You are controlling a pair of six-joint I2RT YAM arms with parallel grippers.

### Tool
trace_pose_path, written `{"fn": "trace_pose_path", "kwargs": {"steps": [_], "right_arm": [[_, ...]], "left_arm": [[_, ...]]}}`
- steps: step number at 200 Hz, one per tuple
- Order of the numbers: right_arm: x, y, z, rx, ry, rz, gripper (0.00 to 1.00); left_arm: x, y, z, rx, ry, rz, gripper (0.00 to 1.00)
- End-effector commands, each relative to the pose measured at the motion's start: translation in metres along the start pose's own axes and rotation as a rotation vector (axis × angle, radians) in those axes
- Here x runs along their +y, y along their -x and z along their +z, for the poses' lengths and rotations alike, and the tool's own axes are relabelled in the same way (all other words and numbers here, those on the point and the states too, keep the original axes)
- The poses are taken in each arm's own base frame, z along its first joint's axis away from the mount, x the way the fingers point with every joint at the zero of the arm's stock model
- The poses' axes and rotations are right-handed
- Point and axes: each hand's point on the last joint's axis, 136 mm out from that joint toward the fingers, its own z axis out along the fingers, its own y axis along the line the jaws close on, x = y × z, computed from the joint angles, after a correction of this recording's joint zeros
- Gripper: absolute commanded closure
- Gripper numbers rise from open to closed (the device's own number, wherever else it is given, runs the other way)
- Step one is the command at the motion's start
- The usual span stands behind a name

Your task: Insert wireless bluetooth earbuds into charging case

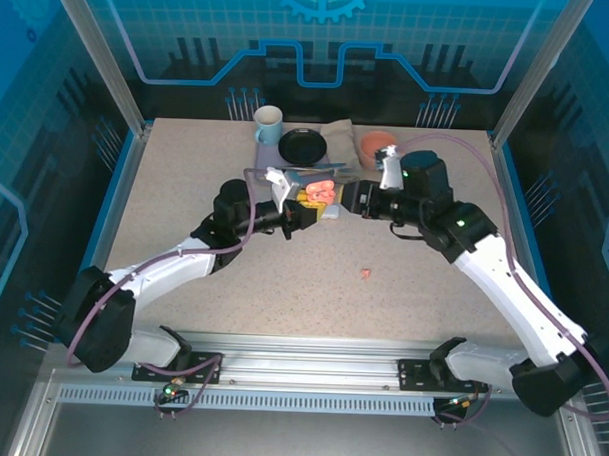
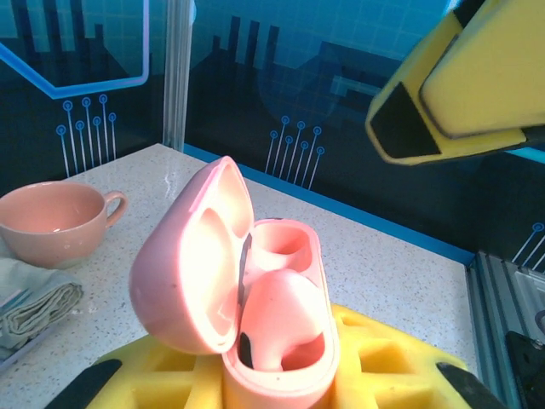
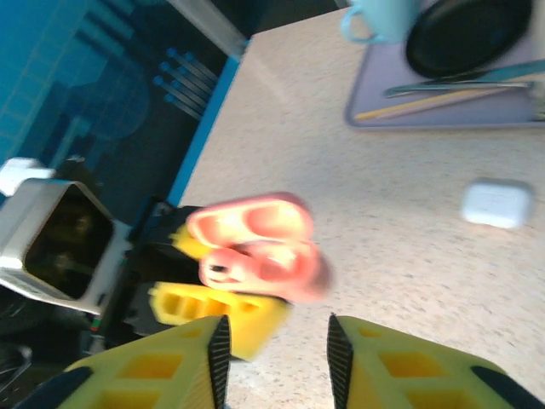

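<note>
Speckled tabletop; my left gripper clamps the case low, and it looks light and slick. Right gripper spread, empty; I'd pinch the earbud gently.

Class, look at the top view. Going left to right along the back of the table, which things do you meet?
blue mug → black plate → grey cloth → pink cup
</note>
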Motion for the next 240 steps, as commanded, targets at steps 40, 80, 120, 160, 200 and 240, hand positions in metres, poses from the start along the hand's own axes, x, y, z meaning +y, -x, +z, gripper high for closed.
{"fn": "trace_pose_path", "kwargs": {"steps": [40,80,120,160,200,240], "right_arm": [[-0.152,-0.098,0.021,0.259,-0.580,0.082,0.27],[-0.194,-0.139,0.043,0.422,-0.804,0.039,0.25],[-0.206,-0.167,0.064,0.521,-0.895,0.063,0.30],[-0.207,-0.181,0.078,0.543,-0.946,0.072,0.34],[-0.214,-0.185,0.088,0.558,-0.983,0.072,0.41],[-0.221,-0.190,0.092,0.566,-1.002,0.081,0.45]], "left_arm": [[0.005,0.001,-0.026,-0.041,0.048,0.030,1.00],[0.007,-0.009,-0.033,-0.036,0.064,0.018,1.00],[0.010,-0.013,-0.039,-0.043,0.076,0.016,1.00],[0.010,-0.015,-0.041,-0.042,0.077,0.015,1.00],[0.011,-0.016,-0.044,-0.045,0.080,0.014,1.00],[0.012,-0.016,-0.045,-0.046,0.083,0.015,1.00]]}}
